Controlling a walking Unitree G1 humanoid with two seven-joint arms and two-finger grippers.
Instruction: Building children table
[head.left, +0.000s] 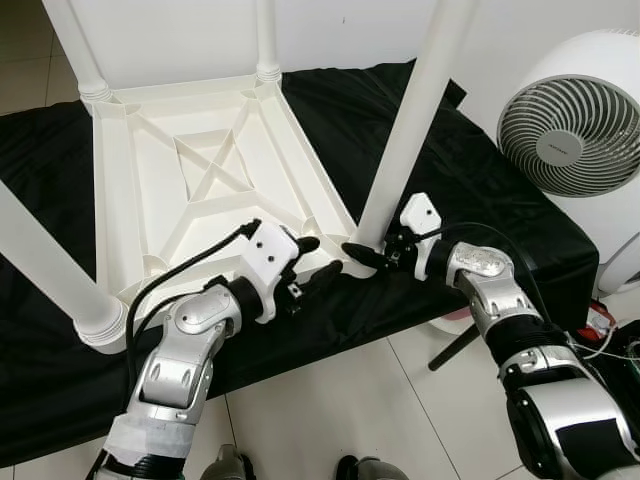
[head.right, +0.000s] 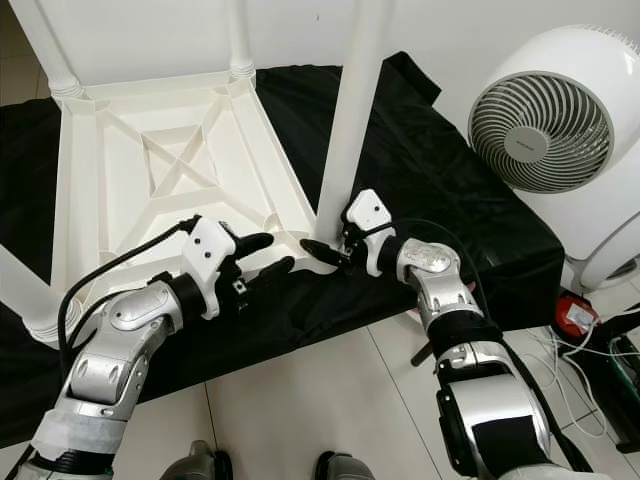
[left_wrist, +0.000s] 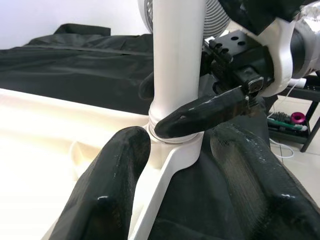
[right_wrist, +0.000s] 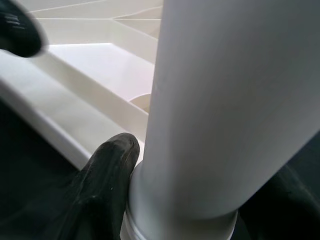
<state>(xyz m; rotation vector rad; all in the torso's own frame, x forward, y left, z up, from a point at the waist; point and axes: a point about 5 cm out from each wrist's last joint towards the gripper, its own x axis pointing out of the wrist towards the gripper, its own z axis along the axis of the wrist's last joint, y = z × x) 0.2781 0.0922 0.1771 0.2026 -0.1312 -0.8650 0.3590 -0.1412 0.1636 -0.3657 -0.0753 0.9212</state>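
So the white kids' table is flipped upside down on a black cloth spread over a work table, legs sticking up. Over on the left there's a near leg already seated in its corner socket, and two more legs at the far corners.

The left end effector sits at the near edge of the table's underside, fingers spread apart with nothing in them. One finger lies over the frame, the other hangs just off the edge above the cloth, both pointing toward the near right corner.

Just to the right, the fourth leg stands in that near right corner socket, leaning a bit to the right. The right end effector has its two fingers wrapped around the very bottom of that leg, one on each side, right at the collar where it meets the socket.

Further right a white round fan stands beside the cloth.
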